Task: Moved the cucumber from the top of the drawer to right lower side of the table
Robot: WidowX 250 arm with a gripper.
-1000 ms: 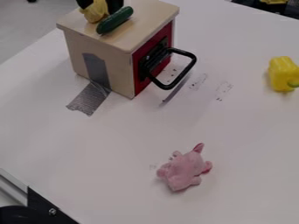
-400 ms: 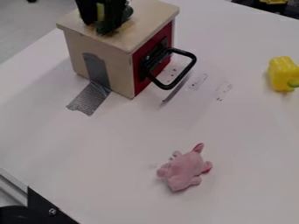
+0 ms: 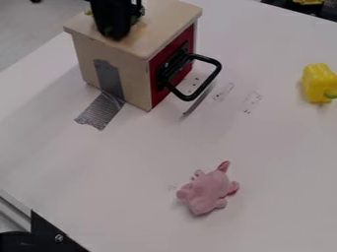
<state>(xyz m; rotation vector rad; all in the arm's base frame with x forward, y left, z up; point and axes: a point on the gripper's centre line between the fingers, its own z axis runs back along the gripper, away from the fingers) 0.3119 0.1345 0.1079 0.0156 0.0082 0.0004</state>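
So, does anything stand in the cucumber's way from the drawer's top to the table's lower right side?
Nothing visible blocks it outright. The black handle juts out near the direct line, but below the drawer's top, so a raised carry would probably clear it. The pink toy lies left of that line.

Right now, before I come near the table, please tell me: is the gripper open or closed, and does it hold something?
Gripper: at the drawer box's top; open, closed or holding something cannot be told.
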